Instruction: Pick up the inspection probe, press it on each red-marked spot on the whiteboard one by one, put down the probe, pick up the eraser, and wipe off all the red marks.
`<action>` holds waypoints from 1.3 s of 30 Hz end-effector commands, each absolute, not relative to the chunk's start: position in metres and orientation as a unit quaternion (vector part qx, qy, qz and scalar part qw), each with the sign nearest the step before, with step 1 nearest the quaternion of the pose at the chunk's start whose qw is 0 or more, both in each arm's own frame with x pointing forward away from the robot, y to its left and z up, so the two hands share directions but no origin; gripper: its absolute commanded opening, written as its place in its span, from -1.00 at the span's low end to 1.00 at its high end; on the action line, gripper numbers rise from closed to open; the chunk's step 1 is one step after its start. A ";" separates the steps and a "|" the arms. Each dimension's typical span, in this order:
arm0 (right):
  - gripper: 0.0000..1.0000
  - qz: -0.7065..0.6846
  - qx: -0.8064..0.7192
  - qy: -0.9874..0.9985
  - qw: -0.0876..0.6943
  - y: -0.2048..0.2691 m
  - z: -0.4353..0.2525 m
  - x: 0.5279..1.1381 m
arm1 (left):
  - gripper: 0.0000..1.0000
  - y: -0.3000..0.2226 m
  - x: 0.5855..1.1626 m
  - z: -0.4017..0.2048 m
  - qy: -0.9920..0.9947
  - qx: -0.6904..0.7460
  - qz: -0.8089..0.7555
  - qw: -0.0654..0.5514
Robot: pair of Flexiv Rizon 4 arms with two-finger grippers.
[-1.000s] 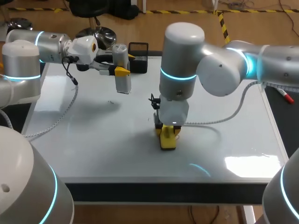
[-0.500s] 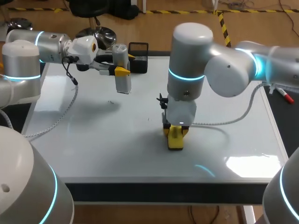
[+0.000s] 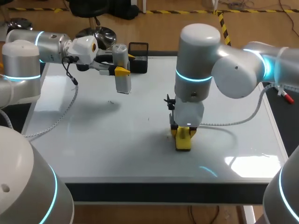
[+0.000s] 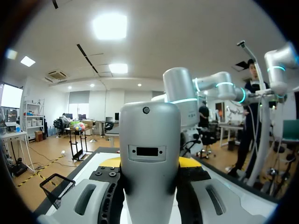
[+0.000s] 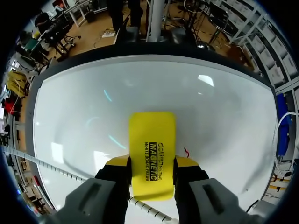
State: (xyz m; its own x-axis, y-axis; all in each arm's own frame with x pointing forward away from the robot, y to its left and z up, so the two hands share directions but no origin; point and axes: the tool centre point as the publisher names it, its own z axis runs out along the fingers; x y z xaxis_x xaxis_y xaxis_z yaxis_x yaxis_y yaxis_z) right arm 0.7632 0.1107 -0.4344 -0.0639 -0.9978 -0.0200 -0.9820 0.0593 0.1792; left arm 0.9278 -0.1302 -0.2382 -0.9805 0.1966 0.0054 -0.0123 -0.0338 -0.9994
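the whiteboard lies under both arms. the left gripper is clamped on the grey inspection probe, which stands upright between the fingers with its long axis crossing them and its lower end pointing down over the far part of the board. the right gripper pinches the yellow eraser from both sides. the eraser's long axis runs square to the way the fingers point, along the board. a small red mark shows just beside one finger.
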 end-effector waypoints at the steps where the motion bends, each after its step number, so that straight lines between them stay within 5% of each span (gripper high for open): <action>1: -1.00 -0.069 0.682 -0.726 0.055 0.102 -0.462 0.760 | -1.00 -0.130 0.927 -0.237 -0.692 -0.067 0.716 0.072; 16: -1.00 -0.051 0.708 -0.704 0.012 0.139 -0.392 0.773 | -1.00 -0.130 0.927 -0.237 -0.692 -0.067 0.716 0.072; 39: -1.00 -0.084 0.738 -0.670 0.012 0.193 -0.418 0.763 | -1.00 -0.130 0.927 -0.237 -0.692 -0.067 0.716 0.072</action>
